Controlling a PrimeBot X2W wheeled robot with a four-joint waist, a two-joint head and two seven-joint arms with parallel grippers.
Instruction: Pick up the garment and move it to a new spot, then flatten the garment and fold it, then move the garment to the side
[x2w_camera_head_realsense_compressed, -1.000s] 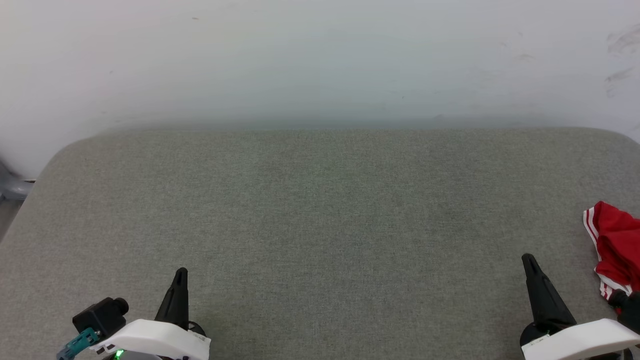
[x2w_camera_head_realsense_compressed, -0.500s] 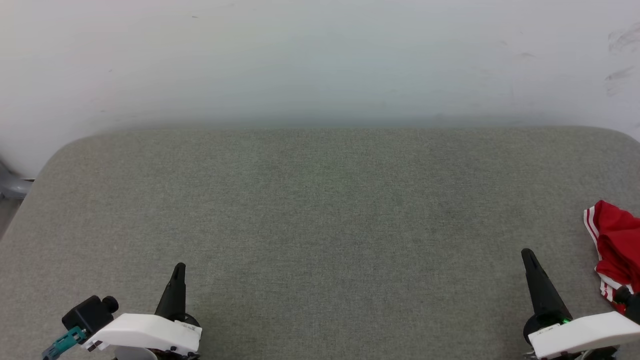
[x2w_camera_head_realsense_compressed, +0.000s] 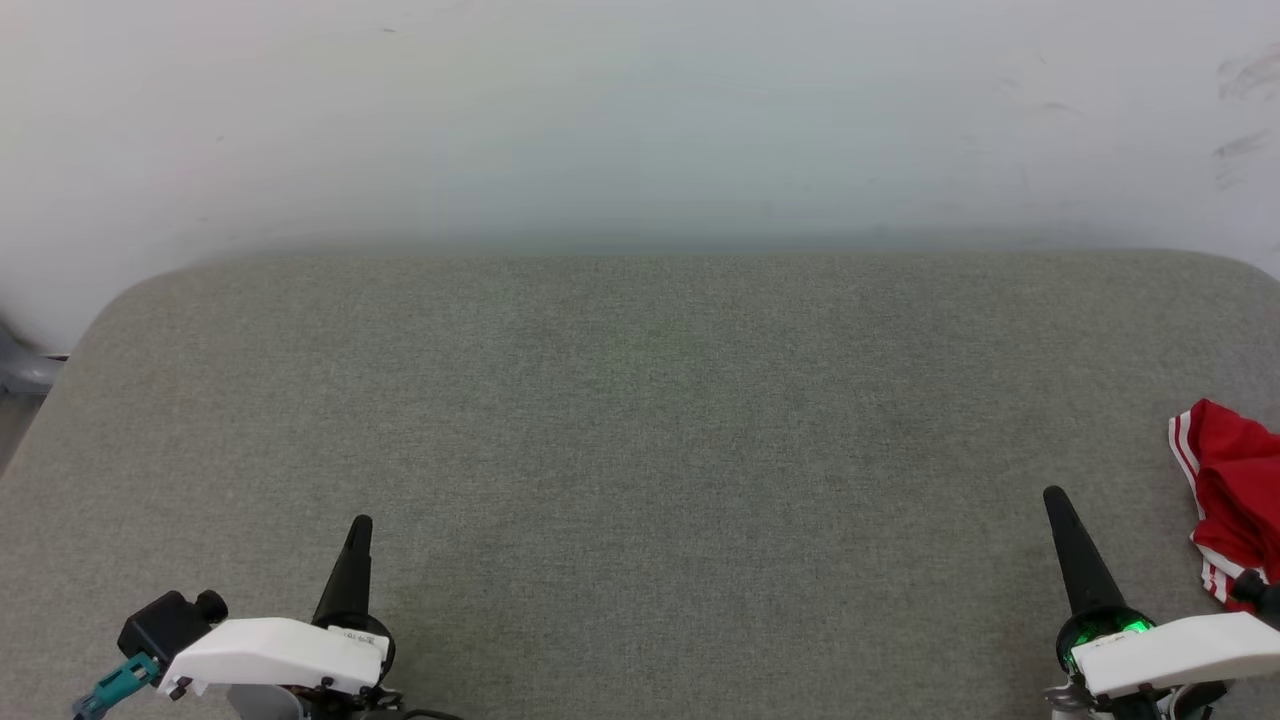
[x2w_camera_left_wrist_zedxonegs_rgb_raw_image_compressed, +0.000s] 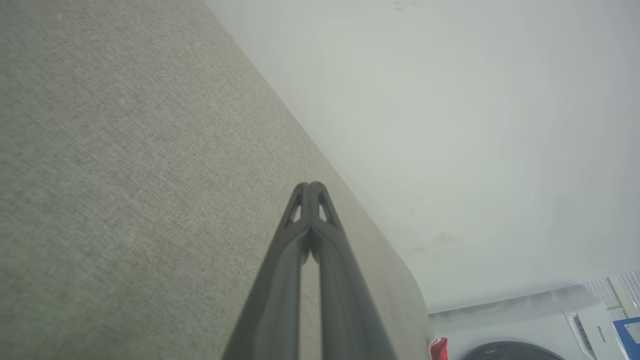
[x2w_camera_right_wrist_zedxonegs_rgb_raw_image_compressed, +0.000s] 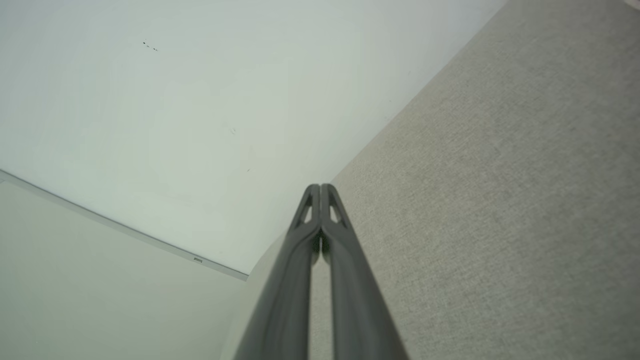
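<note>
The garment (x2w_camera_head_realsense_compressed: 1232, 490), bright red with red-white stripe trim, lies bunched at the right edge of the grey fabric table (x2w_camera_head_realsense_compressed: 640, 420), partly cut off by the head view's border. A sliver of its red (x2w_camera_left_wrist_zedxonegs_rgb_raw_image_compressed: 438, 349) also peeks past the table's far corner in the left wrist view. My right gripper (x2w_camera_head_realsense_compressed: 1055, 498) is shut and empty, a short way left of the garment, not touching it. My left gripper (x2w_camera_head_realsense_compressed: 361, 524) is shut and empty at the lower left. Both wrist views show the fingertips pressed together, left gripper (x2w_camera_left_wrist_zedxonegs_rgb_raw_image_compressed: 310, 186) and right gripper (x2w_camera_right_wrist_zedxonegs_rgb_raw_image_compressed: 319, 187).
A pale wall (x2w_camera_head_realsense_compressed: 640, 120) runs behind the table's far edge. The table has rounded corners. A white appliance with a dark round door (x2w_camera_left_wrist_zedxonegs_rgb_raw_image_compressed: 525, 330) stands beyond the table's end in the left wrist view. A grey object (x2w_camera_head_realsense_compressed: 20, 370) sits off the table's left side.
Both grippers have crept slightly up the head view, and the arms' white housings have shifted higher. The garment has not moved.
</note>
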